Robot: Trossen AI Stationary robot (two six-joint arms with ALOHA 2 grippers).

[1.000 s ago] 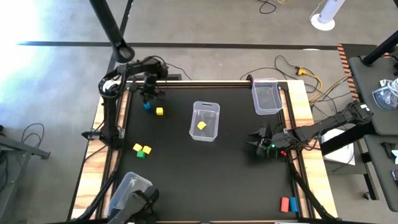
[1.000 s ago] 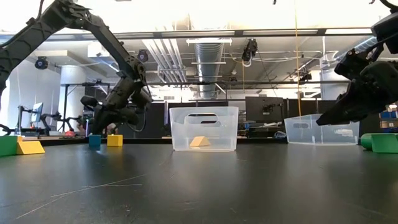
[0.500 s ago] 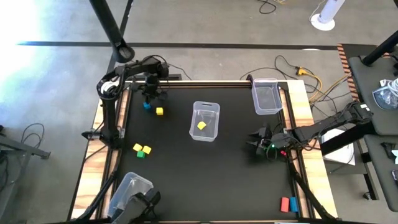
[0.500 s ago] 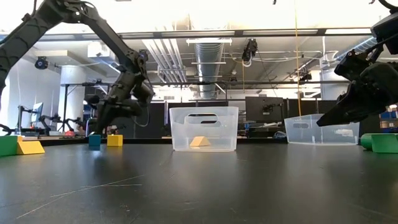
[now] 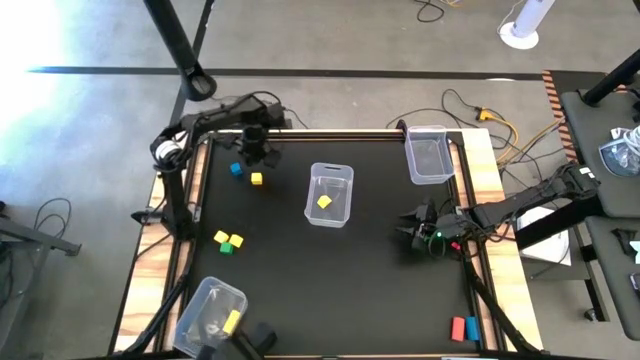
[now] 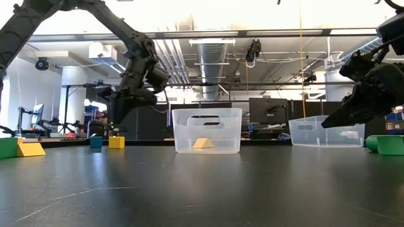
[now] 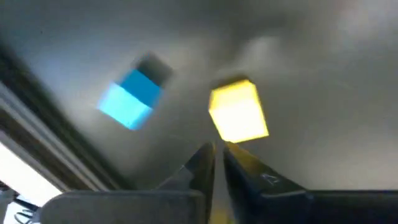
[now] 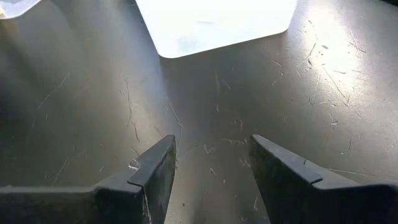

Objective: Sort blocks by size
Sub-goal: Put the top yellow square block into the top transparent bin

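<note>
A blue cube [image 5: 236,169] and a yellow cube [image 5: 257,178] rest on the black mat at the far left. My left gripper [image 5: 258,152] hovers above them, shut and holding nothing. The left wrist view shows both the blue cube [image 7: 129,99] and the yellow cube [image 7: 239,112] just beyond its fingertips [image 7: 214,163]. More yellow and green blocks [image 5: 229,241] lie at the left. One yellow block [image 5: 323,201] sits in the centre clear bin [image 5: 345,178]. My right gripper [image 5: 408,232] waits open near the right edge, with bare mat between its fingers [image 8: 211,168].
A clear bin [image 5: 427,155] stands at the far right. Another clear bin [image 5: 203,305] at the near left holds a yellow bar [image 5: 231,322]. A red and a blue block [image 5: 463,328] lie at the near right edge. A green block [image 6: 390,145] shows at the right of the low view.
My left gripper has risen from just above the blue cube and gone toward the table's right, so it now hangs higher, over the space beside the yellow cube. The cubes have stayed where they were.
</note>
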